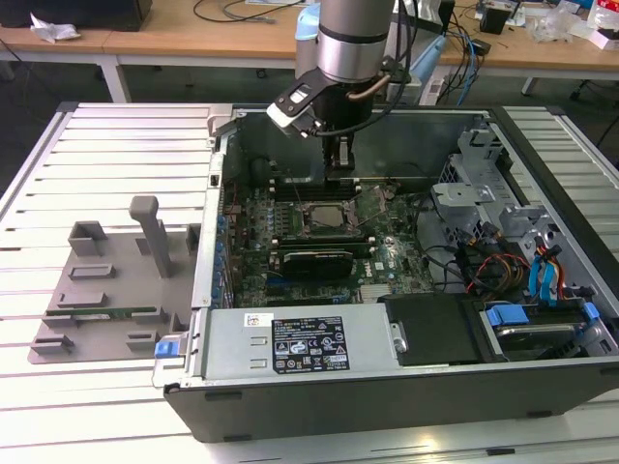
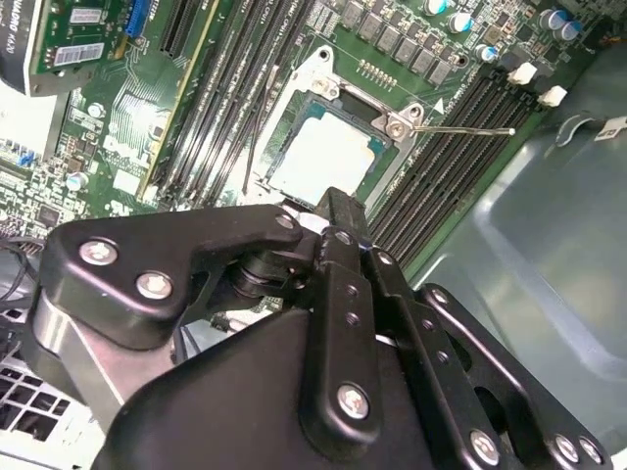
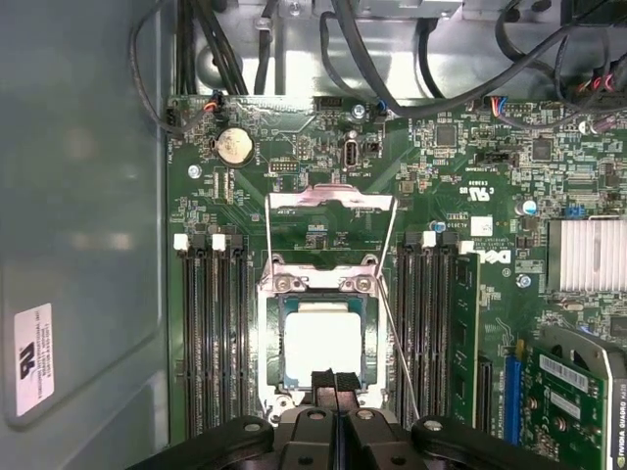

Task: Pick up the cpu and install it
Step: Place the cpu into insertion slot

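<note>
My two fingers [image 3: 322,387] are pressed together tip to tip and hold nothing. In both wrist views they hang at the near edge of the socket. Just past them the one cpu [image 3: 323,343] lies flat in that socket, silvery top up, in the middle of the green motherboard [image 3: 431,186]. Beyond the cpu the single socket frame [image 3: 330,201] is swung open, and two thin wire levers stand free beside it. Two banks of memory slots [image 3: 220,333] flank the socket, one on each side. Farther along the board sits one round coin battery [image 3: 233,145].

In the exterior view, one open computer case [image 1: 338,406] lies on the slatted bench [image 1: 97,135], toward the bench's edge on the exterior view's right. One grey fixture [image 1: 106,290] rests just beside the case, toward the opposite edge.
</note>
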Robot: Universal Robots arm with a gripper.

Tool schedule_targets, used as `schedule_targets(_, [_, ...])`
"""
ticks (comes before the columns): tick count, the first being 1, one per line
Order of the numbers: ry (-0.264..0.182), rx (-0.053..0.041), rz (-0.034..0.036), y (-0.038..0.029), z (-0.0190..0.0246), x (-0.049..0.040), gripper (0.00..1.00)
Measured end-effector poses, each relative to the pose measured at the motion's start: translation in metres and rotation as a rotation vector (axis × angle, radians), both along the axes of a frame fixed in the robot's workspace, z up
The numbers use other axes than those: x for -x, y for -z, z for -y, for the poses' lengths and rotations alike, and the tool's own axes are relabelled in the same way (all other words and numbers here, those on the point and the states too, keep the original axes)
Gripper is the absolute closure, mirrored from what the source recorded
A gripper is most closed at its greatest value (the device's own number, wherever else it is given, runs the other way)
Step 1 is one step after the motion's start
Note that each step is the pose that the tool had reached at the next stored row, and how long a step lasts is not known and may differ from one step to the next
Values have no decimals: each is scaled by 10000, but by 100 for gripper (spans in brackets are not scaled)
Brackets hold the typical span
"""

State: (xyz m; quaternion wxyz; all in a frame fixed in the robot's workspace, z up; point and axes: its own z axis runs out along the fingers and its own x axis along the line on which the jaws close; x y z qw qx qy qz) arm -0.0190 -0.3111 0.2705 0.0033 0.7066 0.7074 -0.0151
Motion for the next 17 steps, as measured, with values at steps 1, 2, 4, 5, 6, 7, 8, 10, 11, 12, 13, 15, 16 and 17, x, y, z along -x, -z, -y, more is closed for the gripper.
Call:
schedule_targets(1, [0,0,0,-9,0,0,89])
schedule_targets(2, [0,-1,0,-26,0,0,89])
schedule_targets(4, [0,0,0,-67,0,0,89])
schedule_targets(5, [0,1,0,-82,0,0,89])
schedule_targets(6, [0,0,0,-120,0,0,89])
schedule_targets(7, [0,-1,0,-168,0,0,89])
schedule_targets(8, [0,-1,0,-192,0,0,89])
schedule_targets(10, [0,-1,0,-194,0,0,89])
schedule_targets(11, [0,-2,0,-194,0,0,89])
schedule_targets(12, [0,-1,0,-196,0,0,89])
schedule_targets(13, [0,-1,0,-196,0,0,89])
schedule_targets(15, [0,-1,0,-197,0,0,89])
schedule_targets(16, [0,-1,0,-198,0,0,89])
schedule_targets(17, [0,-1,0,-198,0,0,89])
